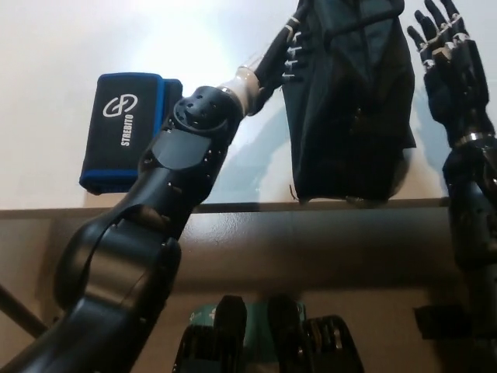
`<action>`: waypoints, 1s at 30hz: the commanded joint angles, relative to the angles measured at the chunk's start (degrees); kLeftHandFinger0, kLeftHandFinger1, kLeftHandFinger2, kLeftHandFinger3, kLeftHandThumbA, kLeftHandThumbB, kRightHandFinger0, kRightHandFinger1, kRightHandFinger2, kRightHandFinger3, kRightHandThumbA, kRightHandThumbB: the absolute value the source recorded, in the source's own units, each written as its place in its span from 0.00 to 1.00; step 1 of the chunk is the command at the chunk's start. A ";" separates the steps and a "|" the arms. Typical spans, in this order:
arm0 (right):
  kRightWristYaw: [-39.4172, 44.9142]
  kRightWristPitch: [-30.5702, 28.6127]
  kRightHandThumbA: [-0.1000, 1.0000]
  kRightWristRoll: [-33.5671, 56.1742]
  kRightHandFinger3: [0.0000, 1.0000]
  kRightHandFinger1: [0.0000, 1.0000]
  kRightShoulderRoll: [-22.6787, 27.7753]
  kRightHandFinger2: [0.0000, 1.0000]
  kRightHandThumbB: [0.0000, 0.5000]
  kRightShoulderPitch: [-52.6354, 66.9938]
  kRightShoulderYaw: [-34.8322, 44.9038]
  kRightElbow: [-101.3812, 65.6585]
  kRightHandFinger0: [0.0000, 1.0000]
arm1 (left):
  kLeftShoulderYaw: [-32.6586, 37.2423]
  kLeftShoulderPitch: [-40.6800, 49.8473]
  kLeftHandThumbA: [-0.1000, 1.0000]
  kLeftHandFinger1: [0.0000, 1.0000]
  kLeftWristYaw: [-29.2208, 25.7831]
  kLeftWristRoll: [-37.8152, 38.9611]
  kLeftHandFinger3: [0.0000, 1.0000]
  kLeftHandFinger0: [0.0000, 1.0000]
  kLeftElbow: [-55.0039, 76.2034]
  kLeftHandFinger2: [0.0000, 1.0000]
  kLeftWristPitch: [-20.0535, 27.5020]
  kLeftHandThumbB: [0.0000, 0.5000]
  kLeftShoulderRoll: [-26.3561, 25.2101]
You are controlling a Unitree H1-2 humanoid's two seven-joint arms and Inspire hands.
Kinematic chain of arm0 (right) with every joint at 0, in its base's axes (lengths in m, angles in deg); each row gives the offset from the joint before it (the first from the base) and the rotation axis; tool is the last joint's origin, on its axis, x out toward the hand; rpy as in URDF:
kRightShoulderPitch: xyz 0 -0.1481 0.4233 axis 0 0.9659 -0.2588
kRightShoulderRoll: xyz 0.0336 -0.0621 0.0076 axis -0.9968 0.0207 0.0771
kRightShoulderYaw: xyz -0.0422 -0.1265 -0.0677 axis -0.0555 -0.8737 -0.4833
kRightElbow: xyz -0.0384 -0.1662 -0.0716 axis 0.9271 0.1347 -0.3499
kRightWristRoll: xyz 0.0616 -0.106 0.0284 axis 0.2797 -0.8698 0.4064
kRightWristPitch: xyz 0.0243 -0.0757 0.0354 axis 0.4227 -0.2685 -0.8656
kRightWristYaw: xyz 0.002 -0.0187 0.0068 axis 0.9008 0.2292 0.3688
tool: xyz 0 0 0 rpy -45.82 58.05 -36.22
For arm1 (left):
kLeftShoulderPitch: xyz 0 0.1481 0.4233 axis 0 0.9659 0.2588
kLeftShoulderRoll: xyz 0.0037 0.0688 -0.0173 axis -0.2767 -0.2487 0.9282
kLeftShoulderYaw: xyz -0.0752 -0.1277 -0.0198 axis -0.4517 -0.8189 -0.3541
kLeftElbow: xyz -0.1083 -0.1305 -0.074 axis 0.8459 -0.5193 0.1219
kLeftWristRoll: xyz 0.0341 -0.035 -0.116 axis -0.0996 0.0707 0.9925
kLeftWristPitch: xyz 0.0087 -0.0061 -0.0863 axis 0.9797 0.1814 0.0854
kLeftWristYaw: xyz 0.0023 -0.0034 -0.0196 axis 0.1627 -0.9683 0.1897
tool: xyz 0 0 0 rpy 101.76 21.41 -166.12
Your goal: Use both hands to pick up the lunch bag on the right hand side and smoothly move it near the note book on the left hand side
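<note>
The left hand [287, 47] is gripping the black lunch bag [349, 101] at the upper middle of the frame while the right hand [450, 54] is hovering open-fingered beside it, so it probably needs closing in before carrying toward the blue notebook [124, 128] at left.

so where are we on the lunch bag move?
Done: nothing visibly placed. In hand: the left hand is at the black fabric lunch bag, which sits on the white table; the black right hand is open beside it, not gripping. Left: lifting and carrying it to the black blue-edged notebook.
</note>
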 commanded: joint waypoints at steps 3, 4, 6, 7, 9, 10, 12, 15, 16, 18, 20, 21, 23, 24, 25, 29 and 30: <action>2.14 -5.04 1.00 2.36 1.00 1.00 -3.87 1.00 0.76 -7.85 1.17 4.83 1.00 | -0.12 -4.43 1.00 1.00 -1.56 -1.59 1.00 1.00 -0.54 1.00 4.60 0.93 1.04; 2.35 -5.78 1.00 2.40 1.00 1.00 -4.81 1.00 0.77 -8.91 1.30 7.00 1.00 | -0.19 -4.18 1.00 1.00 -1.72 -1.64 1.00 1.00 -0.50 1.00 4.97 0.93 1.22; 2.78 -6.70 1.00 2.59 1.00 1.00 -5.80 1.00 0.77 -10.36 1.62 9.88 1.00 | -1.27 -3.91 1.00 1.00 -1.44 -0.65 1.00 1.00 -0.38 1.00 5.17 0.94 1.41; 3.21 -7.10 1.00 2.69 1.00 1.00 -6.42 1.00 0.76 -11.11 1.66 11.55 1.00 | -1.69 -3.60 1.00 1.00 -1.42 -0.34 1.00 1.00 -0.34 1.00 5.70 0.94 1.41; 3.56 -8.73 1.00 2.76 1.00 1.00 -7.59 1.00 0.75 -12.72 2.03 15.53 1.00 | -2.15 -3.14 1.00 1.00 -1.48 -0.31 1.00 1.00 -0.23 1.00 5.56 0.95 1.13; 3.56 -9.35 1.00 2.77 1.00 1.00 -7.84 1.00 0.75 -13.36 2.25 16.92 1.00 | -2.24 -3.09 1.00 1.00 -1.44 -0.42 1.00 1.00 -0.16 1.00 5.57 0.95 1.01; 3.72 -10.96 1.00 2.79 1.00 1.00 -8.85 1.00 0.74 -15.12 2.64 21.15 1.00 | -1.73 -2.69 1.00 1.00 -2.04 -1.36 1.00 1.00 -0.05 1.00 5.93 0.97 0.12; 5.28 -12.65 1.00 3.32 1.00 1.00 -9.84 1.00 0.75 -16.95 3.39 25.97 1.00 | -2.38 -2.61 1.00 1.00 -2.95 -0.93 1.00 1.00 0.12 1.00 4.25 0.96 -0.58; 5.63 -13.11 1.00 3.38 1.00 1.00 -9.94 1.00 0.75 -17.23 3.57 26.81 1.00 | -2.59 -2.57 1.00 1.00 -2.83 -0.71 1.00 1.00 0.19 1.00 4.08 0.95 -0.66; 5.57 -13.68 1.00 3.35 1.00 1.00 -10.20 1.00 0.73 -17.58 3.96 27.96 1.00 | -3.42 -2.41 1.00 1.00 -1.74 0.17 1.00 1.00 0.22 1.00 4.28 0.94 -0.85; 5.72 -14.27 1.00 3.61 1.00 1.00 -10.45 1.00 0.73 -18.05 4.50 29.65 1.00 | -3.75 -2.15 1.00 1.00 -1.55 0.11 1.00 1.00 0.55 1.00 4.82 0.90 -1.16; 5.87 -14.51 1.00 3.73 1.00 1.00 -10.46 1.00 0.74 -18.19 4.72 30.25 1.00 | -3.72 -2.14 1.00 1.00 -1.62 -0.14 1.00 1.00 0.72 1.00 4.99 0.92 -1.25; 5.57 -15.05 1.00 3.72 1.00 1.00 -10.46 1.00 0.75 -18.54 5.06 31.19 1.00 | -3.80 -2.25 1.00 1.00 -1.71 -0.40 1.00 1.00 0.96 1.00 5.18 0.90 -1.37; 5.51 -15.30 1.00 3.70 1.00 1.00 -10.46 1.00 0.76 -18.66 5.17 31.49 1.00 | -3.87 -2.28 1.00 1.00 -1.65 -0.44 1.00 1.00 1.01 1.00 5.25 0.90 -1.39; 5.52 -15.35 1.00 3.81 1.00 1.00 -10.53 1.00 0.79 -18.88 5.35 31.93 1.00 | -3.97 -2.32 1.00 1.00 -1.79 -0.47 1.00 1.00 1.29 1.00 5.39 0.88 -1.58; 5.61 -15.11 1.00 4.18 1.00 1.00 -10.54 1.00 0.78 -19.97 5.95 33.02 1.00 | -3.94 -2.70 1.00 1.00 -1.79 -0.87 1.00 1.00 2.50 1.00 6.32 0.86 -2.34; 5.90 -15.20 1.00 4.23 1.00 1.00 -10.73 1.00 0.75 -20.17 6.00 33.26 1.00 | -4.40 -2.55 1.00 1.00 -2.06 -0.47 1.00 1.00 2.89 1.00 6.60 0.87 -2.50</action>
